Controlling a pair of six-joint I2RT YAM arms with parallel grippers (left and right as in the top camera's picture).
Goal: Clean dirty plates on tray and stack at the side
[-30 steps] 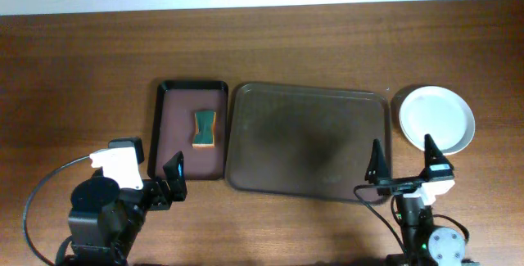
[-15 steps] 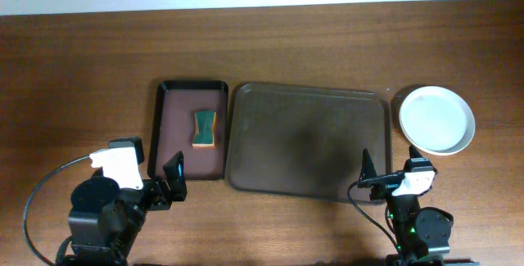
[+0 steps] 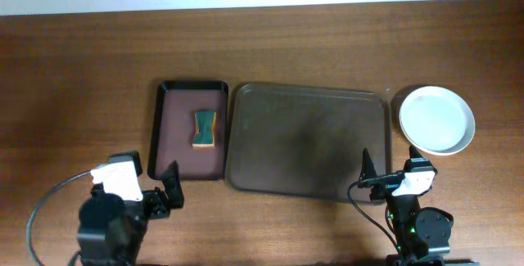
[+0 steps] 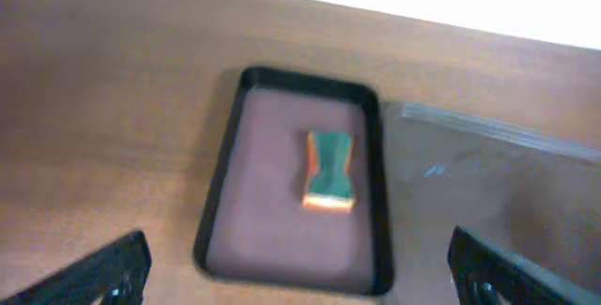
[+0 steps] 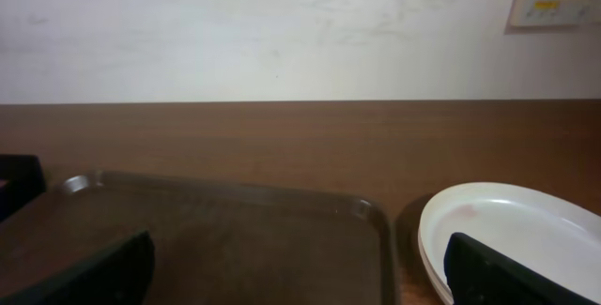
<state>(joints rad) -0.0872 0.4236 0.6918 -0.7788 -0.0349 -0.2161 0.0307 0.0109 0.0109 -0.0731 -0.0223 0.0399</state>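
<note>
The plates are stacked on the table just beside the right end of the tray, which is bare, so the task is judged all but done. The left gripper and right gripper are held wide open and empty at the near edge. A sponge is laid in the small dark tray at left; nothing is blocked
</note>
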